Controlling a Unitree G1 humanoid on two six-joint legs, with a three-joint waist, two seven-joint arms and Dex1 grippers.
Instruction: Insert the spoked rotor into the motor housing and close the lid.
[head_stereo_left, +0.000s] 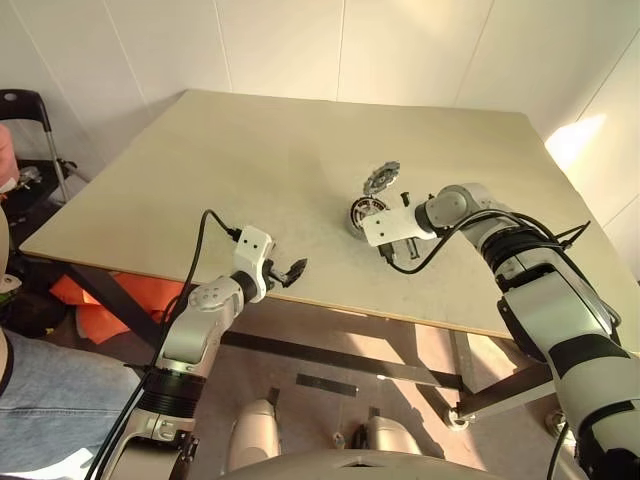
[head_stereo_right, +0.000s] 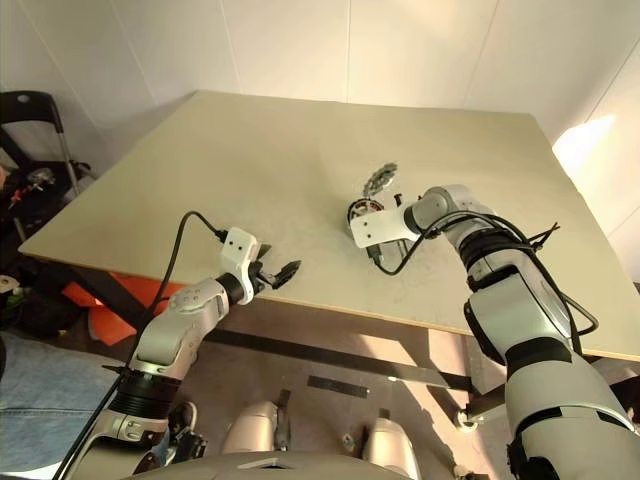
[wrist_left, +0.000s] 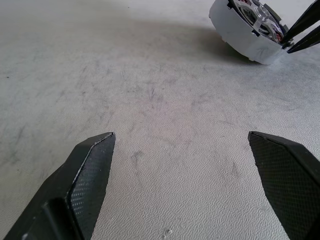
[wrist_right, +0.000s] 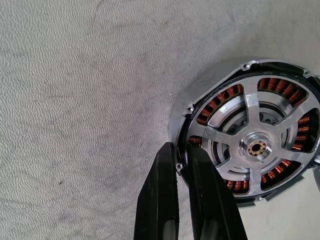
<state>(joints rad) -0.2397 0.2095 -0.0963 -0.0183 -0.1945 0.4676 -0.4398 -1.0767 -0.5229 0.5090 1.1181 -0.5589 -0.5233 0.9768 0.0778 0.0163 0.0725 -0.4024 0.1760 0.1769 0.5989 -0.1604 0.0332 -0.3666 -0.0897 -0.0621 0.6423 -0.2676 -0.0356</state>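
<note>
The spoked rotor (wrist_right: 252, 146) is sitting inside the motor housing (wrist_right: 180, 117), its pale spokes and hub lying over the ring of copper-red windings, on the right part of the table (head_stereo_left: 250, 170). The right gripper (wrist_right: 182, 165) is pinching the housing's rim at the near-right edge: its two black fingers are nearly together, one outside the wall and one just inside, over the edge of the rotor. Whether the grip is on the rim alone or on rim and rotor together is hard to tell.

The lid (head_stereo_left: 381, 178) is lying just beyond the housing, on its far side, apparently tilted against it.

The left gripper (wrist_left: 182, 165) is hovering low over bare table near the front edge, well apart from the parts, its fingers spread wide and holding nothing.

The rotor looks seated or close to it, so the step in hand is probably settling it flush. Doing it well means keeping the housing from sliding, pressing evenly so the rotor does not cock, then letting go cleanly before reaching for the lid.
</note>
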